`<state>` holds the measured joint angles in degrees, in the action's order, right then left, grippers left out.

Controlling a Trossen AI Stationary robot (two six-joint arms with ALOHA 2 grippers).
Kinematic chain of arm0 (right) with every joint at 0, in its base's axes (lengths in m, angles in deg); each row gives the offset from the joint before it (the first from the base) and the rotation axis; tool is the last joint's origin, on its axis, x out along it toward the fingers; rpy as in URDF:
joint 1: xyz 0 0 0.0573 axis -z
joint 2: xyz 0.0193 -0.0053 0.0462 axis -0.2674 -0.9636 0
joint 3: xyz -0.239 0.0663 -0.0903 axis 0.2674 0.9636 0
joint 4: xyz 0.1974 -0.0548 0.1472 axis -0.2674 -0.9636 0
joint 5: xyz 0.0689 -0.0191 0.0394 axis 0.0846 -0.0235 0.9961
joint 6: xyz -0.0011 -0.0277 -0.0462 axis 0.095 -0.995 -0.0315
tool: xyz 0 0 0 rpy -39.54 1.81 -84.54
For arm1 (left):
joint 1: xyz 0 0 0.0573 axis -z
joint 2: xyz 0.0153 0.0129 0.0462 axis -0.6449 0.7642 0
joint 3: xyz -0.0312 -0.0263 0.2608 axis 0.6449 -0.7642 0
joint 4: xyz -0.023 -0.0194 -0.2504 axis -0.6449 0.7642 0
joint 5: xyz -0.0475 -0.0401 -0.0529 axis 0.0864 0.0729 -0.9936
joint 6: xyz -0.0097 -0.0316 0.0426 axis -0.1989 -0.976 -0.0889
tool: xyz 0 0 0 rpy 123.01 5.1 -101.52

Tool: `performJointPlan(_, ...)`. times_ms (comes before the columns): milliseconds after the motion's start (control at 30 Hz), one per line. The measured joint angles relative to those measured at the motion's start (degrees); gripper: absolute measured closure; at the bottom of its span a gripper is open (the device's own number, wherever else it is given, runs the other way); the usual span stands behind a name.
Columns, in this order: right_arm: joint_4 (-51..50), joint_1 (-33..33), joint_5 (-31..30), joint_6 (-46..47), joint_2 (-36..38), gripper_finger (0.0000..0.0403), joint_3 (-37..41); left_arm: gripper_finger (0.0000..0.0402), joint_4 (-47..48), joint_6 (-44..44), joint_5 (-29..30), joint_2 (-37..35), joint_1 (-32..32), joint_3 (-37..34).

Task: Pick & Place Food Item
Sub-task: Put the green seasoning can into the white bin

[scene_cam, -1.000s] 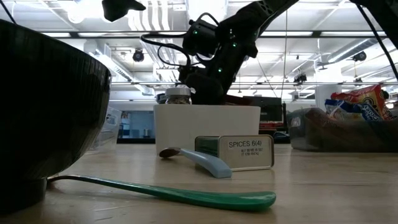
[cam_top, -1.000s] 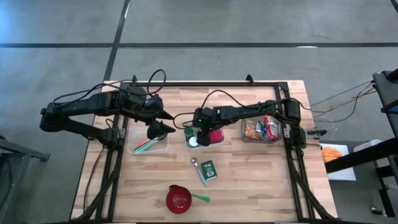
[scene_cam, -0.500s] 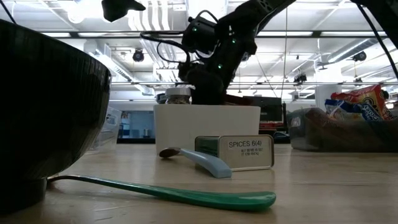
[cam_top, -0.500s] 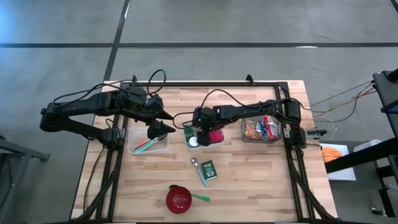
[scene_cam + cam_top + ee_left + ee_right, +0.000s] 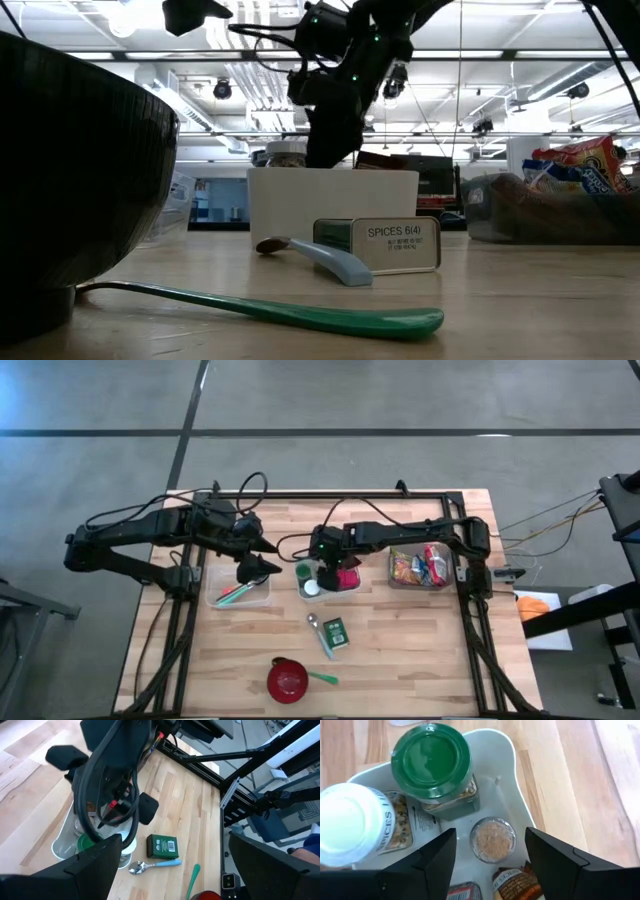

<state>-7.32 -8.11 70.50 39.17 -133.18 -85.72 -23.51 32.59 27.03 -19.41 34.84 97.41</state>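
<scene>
Left tool hangs wide open and empty above the clear utensil tray, idle. Right tool hovers part-open, holding nothing, over the white bin at mid-desk. Within the bin: green-lidded jar, white-capped jar, and a small open clear-walled jar of tan powder directly beneath the fingers. Judgement: jars are rigid, light, smooth-sided and likely slippery; grip across the round body below the rim, squarely, keeping the open one upright to avoid spillage.

A light wooden plank table stands on a grey concrete floor crossed by dark seams, under bright white ceiling strip lights
</scene>
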Motion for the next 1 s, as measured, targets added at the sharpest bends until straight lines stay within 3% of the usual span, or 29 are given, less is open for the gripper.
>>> performJointPlan(233,-5.84,-0.2,-0.18,6.82,4.98,0.0168,0.02,0.0032,1.45,-0.41,-0.01,0.0,0.0,0.0)
performJointPlan(567,-17.31,-7.74,-1.65,45.12,13.99,0.0168,0.07,0.0032,3.02,-0.59,-0.02,-0.48,0.0,0.0)
performJointPlan(733,-17.87,-14.1,-3.59,58.86,13.42,0.0168,0.09,0.0032,3.53,-0.58,-0.02,-0.7,0.0,0.0)
performJointPlan(1000,-17.5,-21.82,-7.07,73.24,7.22,0.0168,-0.15,0.0032,5.27,0.17,-1.9,-0.74,0.0,0.0)
